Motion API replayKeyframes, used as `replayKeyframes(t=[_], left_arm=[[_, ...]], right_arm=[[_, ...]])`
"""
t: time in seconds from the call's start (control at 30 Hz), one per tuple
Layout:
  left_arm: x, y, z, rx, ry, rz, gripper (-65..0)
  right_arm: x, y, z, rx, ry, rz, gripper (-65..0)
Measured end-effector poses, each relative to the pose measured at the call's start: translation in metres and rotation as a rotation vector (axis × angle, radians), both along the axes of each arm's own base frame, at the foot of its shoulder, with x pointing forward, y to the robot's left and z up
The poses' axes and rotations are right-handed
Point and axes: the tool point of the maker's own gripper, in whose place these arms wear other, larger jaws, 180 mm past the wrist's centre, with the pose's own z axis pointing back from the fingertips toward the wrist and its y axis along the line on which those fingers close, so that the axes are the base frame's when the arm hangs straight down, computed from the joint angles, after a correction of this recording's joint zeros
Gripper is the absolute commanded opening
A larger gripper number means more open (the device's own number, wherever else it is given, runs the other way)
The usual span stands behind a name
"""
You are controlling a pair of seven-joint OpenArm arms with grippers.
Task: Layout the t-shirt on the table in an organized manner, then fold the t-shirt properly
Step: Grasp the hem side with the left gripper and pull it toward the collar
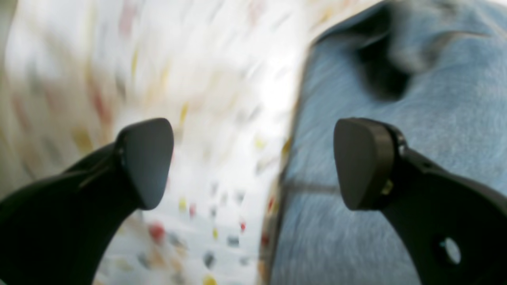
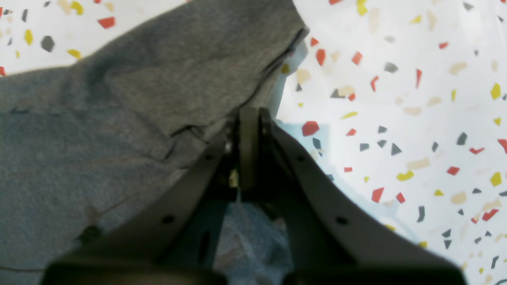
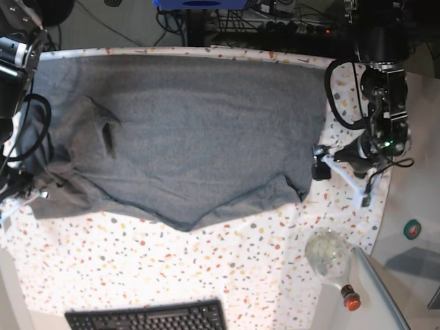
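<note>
- The t-shirt (image 3: 206,130) lies spread between the two grippers, covering much of the bench (image 3: 240,275), its near edge uneven and rumpled.
- Just beneath the left gripper (image 1: 253,164), one side edge of the t-shirt runs between the fingertips as the wrist view shows it, with a raised, blurred fold beyond them.
- The left gripper has its fingers wide apart, one over the shirt's fabric, the other over the speckled cloth (image 1: 222,118).
- At the right gripper (image 2: 255,190), the fingers are together; folds of grey fabric bunch around the tips, but whether any is pinched between them I cannot tell.
- From the right gripper toward the middle of the shirt, a raised crease stands up.
- Nearer the base camera than the left gripper lies a clear object with an orange-red end (image 3: 333,261).
- A black keyboard (image 3: 148,319) sits between the grippers sideways, nearer the camera than both.
</note>
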Motion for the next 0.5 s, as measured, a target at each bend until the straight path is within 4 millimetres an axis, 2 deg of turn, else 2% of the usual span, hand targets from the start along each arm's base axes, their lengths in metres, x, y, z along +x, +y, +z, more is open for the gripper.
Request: replayKeyframes(t=[0.07, 0.17, 0.27, 0.33, 0.5], left_arm=[[0.008, -0.028, 0.008, 0.061, -0.033, -0.085, -3.6], [0.003, -0.058, 0.004, 0.067, -0.026, -0.153, -3.6], [-0.003, -0.064, -0.007, -0.022, 0.006, -0.083, -3.6], [-0.004, -0.062, -0.014, -0.094, 0.021, -0.02, -4.4], [-0.014, -0.056, -0.035, -0.269, 0.065, 0.122, -14.2]], right_arm=[[0.001, 0.0, 0.001, 0.0, -0.004, 0.0, -65.0], [0.0, -0.002, 0.001, -0.006, -0.001, 0.0, -65.0], [0.0, -0.002, 0.001, -0.004, -0.002, 0.0, -65.0], [0.001, -0.001, 0.001, -0.001, -0.004, -0.001, -65.0], [0.0, -0.002, 0.001, -0.003, -0.003, -0.001, -65.0]])
